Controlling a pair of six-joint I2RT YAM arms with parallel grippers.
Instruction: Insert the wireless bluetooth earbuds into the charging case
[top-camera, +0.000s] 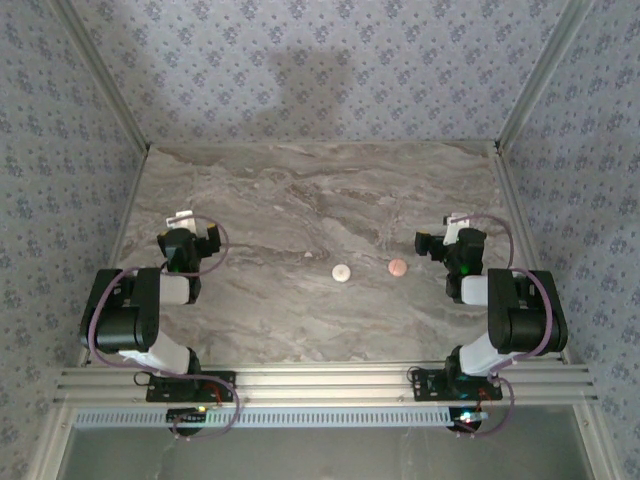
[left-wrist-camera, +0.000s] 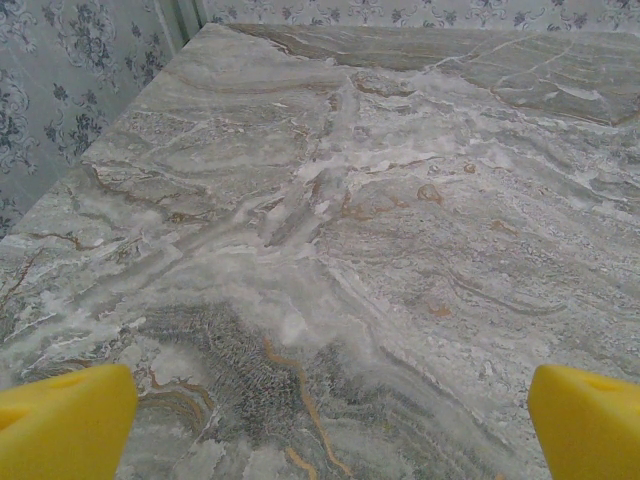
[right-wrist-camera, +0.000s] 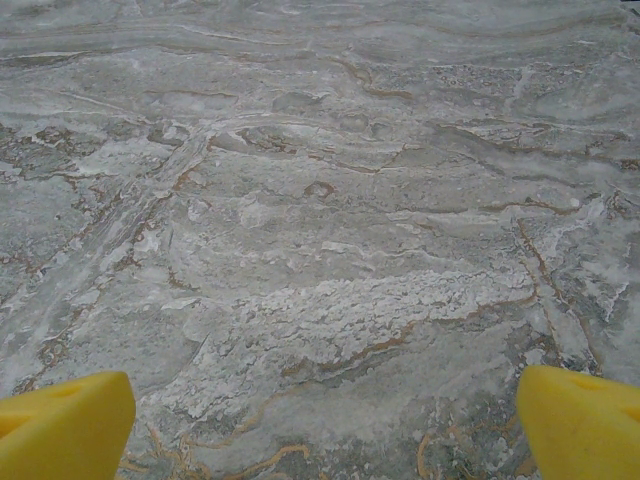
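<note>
Two coin-sized round discs lie mid-table, one whitish (top-camera: 342, 272) and one pinkish-brown (top-camera: 398, 267); I cannot tell whether they belong to the charging case. A tiny pale speck (top-camera: 308, 257) sits left of the whitish disc, too small to identify as an earbud. My left gripper (top-camera: 182, 218) hovers over the table's left side, well away from the discs. In the left wrist view its yellow fingertips (left-wrist-camera: 65, 420) stand wide apart, the gripper (left-wrist-camera: 330, 430) open over bare marble. My right gripper (top-camera: 457, 221) is just right of the pinkish disc, open (right-wrist-camera: 325, 430) with nothing between its fingertips (right-wrist-camera: 580, 420).
The marble-patterned table (top-camera: 300, 200) is bounded by patterned walls with aluminium corner posts (top-camera: 110, 90) at back left and back right. An aluminium rail (top-camera: 320, 380) runs along the near edge where both arm bases are bolted.
</note>
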